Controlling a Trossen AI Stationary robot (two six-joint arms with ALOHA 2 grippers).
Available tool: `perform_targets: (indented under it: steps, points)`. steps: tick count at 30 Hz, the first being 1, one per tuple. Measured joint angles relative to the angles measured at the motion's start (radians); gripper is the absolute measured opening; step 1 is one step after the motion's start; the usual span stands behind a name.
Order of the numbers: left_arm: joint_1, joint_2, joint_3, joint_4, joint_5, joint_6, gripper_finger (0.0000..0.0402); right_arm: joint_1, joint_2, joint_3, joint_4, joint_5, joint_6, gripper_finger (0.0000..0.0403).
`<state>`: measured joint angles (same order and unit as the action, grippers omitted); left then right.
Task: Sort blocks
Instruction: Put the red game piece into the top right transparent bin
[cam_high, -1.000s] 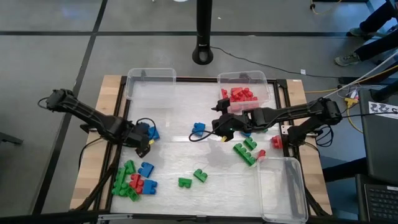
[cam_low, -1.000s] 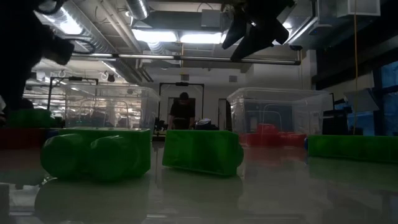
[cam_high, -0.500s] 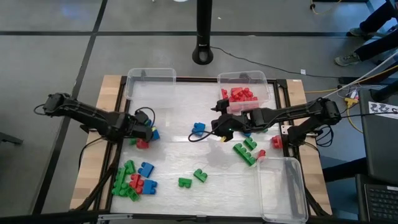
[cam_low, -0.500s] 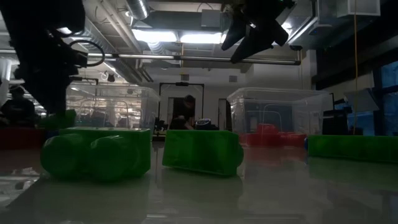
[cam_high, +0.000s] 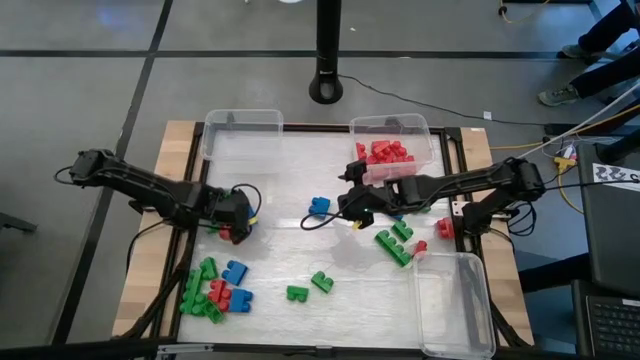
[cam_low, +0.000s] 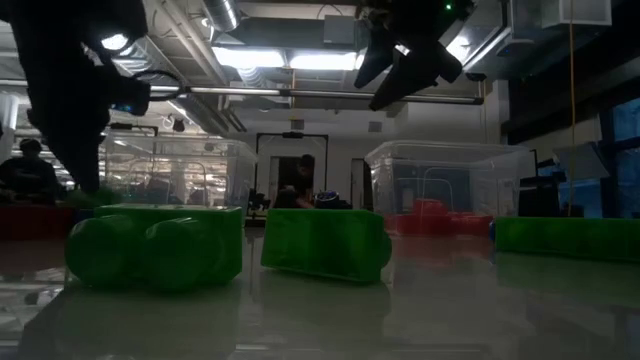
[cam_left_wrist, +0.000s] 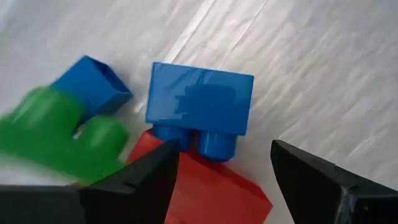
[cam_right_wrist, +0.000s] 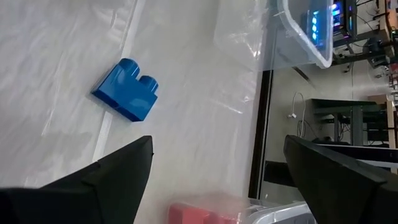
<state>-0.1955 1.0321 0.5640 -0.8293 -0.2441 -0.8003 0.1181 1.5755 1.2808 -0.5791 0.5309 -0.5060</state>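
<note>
**Spotter:** Start with the red block (cam_left_wrist: 205, 186) on the left side of the table. It lies right under your left gripper (cam_high: 237, 212), half covered by a blue block (cam_left_wrist: 200, 106) whose studs point toward the fingers. A second blue block (cam_left_wrist: 92, 84) and a green block (cam_left_wrist: 53, 134) crowd it on one side.

**Coach:** Then you need a clean pick from a tight cluster. Your left fingers are spread, with the red block in the gap between them. Judging from the wrist view, you should come straight down and square the fingers to the red block's flat sides, so the blue one on top slides off instead of being pinched along with it. Close slowly; a skewed grip will likely flick the neighbours away.

**Spotter:** And the right side?

**Coach:** Your right gripper (cam_high: 357, 205) hangs above mid-table, fingers spread and holding nothing. A lone blue block (cam_high: 319, 206) lies just beside it, clear of everything else, so that looks like your easy next pick.

**Spotter:** Where do the sorted ones go?

**Coach:** The far right bin (cam_high: 437, 150) already holds red blocks (cam_high: 385, 152). More unsorted blocks (cam_high: 214, 287) sit in a mixed pile at the near left corner.
</note>
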Motion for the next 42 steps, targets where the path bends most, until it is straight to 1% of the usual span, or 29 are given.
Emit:
perform_targets:
  steps: [4,9,12,15,16,18,21,25,29,32,37,40,42]
  points:
    - [0.016,0.000,-0.053,0.108,0.001,0.060,0.0244,0.000,0.001,0.000,-0.001,0.000,0.000,0.0363]
    - [0.070,-0.001,-0.115,0.297,-0.016,0.164,0.0244,0.000,0.001,0.000,0.002,0.000,-0.001,0.0363]
    - [0.111,0.000,-0.133,0.379,-0.048,0.204,0.0244,-0.001,0.001,0.000,0.002,0.001,-0.001,0.0363]
    - [0.147,0.000,-0.122,0.439,-0.072,0.239,0.0244,-0.001,0.001,0.000,0.002,0.000,-0.001,0.0363]
    - [0.155,0.000,-0.110,0.435,-0.072,0.249,0.0244,-0.001,0.001,0.000,0.002,0.000,-0.001,0.0363]
    - [0.162,-0.001,-0.067,0.376,-0.069,0.239,0.0244,-0.001,0.001,0.000,0.002,0.000,-0.001,0.0363]
    - [0.144,-0.003,0.026,0.198,-0.052,0.174,0.0244,0.000,0.001,0.000,0.002,0.001,-0.001,0.0363]
    - [0.083,-0.003,0.102,-0.036,-0.051,-0.020,0.0244,0.000,0.001,0.000,0.002,0.000,-0.001,0.0363]
    - [0.021,0.001,0.089,-0.171,-0.046,-0.238,0.0244,0.000,0.000,0.000,0.002,0.000,-0.001,0.0363]
    - [-0.011,0.011,0.056,-0.176,-0.047,-0.335,0.0244,0.000,0.000,0.000,0.002,0.000,-0.007,0.0363]
    - [-0.028,0.046,0.000,-0.093,-0.026,-0.389,0.0244,0.000,0.000,0.000,0.001,0.001,-0.022,0.0363]
    - [-0.028,0.071,-0.005,-0.055,-0.025,-0.346,0.0244,0.000,0.000,0.000,0.002,0.000,-0.023,0.0363]
    - [-0.028,0.082,-0.005,0.014,-0.028,-0.263,0.0244,0.000,0.000,0.000,0.002,0.000,-0.024,0.0363]
